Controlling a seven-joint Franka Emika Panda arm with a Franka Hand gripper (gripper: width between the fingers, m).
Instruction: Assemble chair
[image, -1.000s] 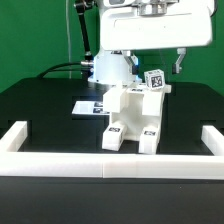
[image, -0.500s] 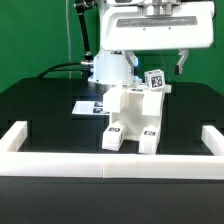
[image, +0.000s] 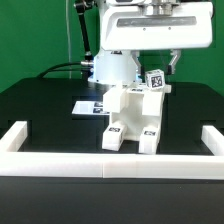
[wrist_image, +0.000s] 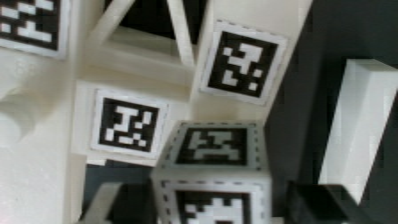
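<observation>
We see the chair (image: 133, 112) standing partly built near the middle of the black table (image: 45, 110). Its front legs (image: 150, 135) stand near the low wall (image: 110, 162) that runs along the table's near edge. Each front leg carries a tag on its top face. A tilted tagged piece (image: 156, 80) sits at the top of the chair, on the exterior view's right.

The gripper (image: 157, 68) hangs directly above that piece. One dark finger (image: 174, 63) shows just beside the piece, on the exterior view's right. The other finger shows on the piece's left. The jaws are spread and not yet pinching the piece.

The marker board (image: 88, 106) lies flat on the table at the chair's base, on the exterior view's left. We cannot tell whether the two touch.

In the wrist view, tagged white faces of the chair (wrist_image: 125, 125) fill most of the picture, with the table (wrist_image: 326, 50) showing beside them.
</observation>
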